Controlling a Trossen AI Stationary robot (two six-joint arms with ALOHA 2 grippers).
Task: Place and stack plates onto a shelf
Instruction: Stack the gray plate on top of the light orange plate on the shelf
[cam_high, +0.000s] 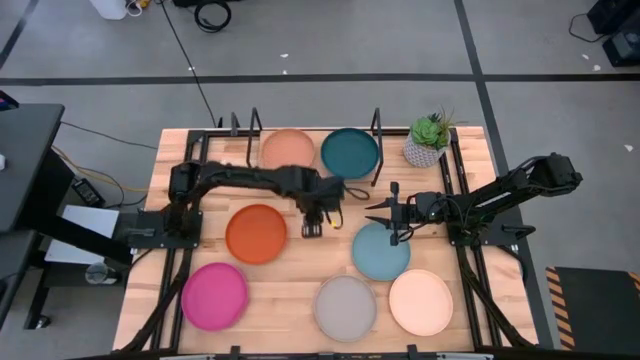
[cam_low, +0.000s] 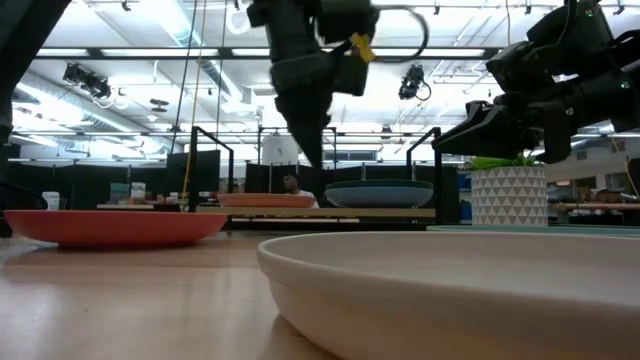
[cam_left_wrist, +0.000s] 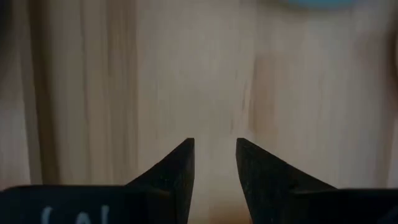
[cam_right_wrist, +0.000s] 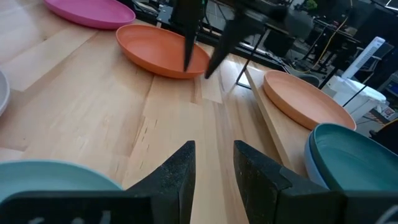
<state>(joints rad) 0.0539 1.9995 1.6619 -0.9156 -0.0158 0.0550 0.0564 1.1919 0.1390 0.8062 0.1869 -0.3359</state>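
Note:
The shelf (cam_high: 318, 163) stands at the table's far edge. On it rest a salmon plate (cam_high: 288, 150) and a dark teal plate (cam_high: 350, 152); a bluish rim (cam_right_wrist: 312, 151) shows under the teal one. Orange (cam_high: 256, 233), magenta (cam_high: 214, 295), grey (cam_high: 345, 307), cream (cam_high: 421, 301) and light blue (cam_high: 381, 250) plates lie flat on the table. My left gripper (cam_high: 312, 228) points down above bare wood between the orange and light blue plates, slightly open and empty (cam_left_wrist: 214, 146). My right gripper (cam_high: 372, 214) hovers level over the light blue plate's far edge, slightly open and empty (cam_right_wrist: 214, 149).
A small potted plant (cam_high: 428, 138) stands at the shelf's right end. The shelf's black hoop frames (cam_high: 378, 128) rise at both ends, one beside the salmon plate and one beside the teal plate. The two grippers are close to each other at mid-table. Bare wood lies between the orange and light blue plates.

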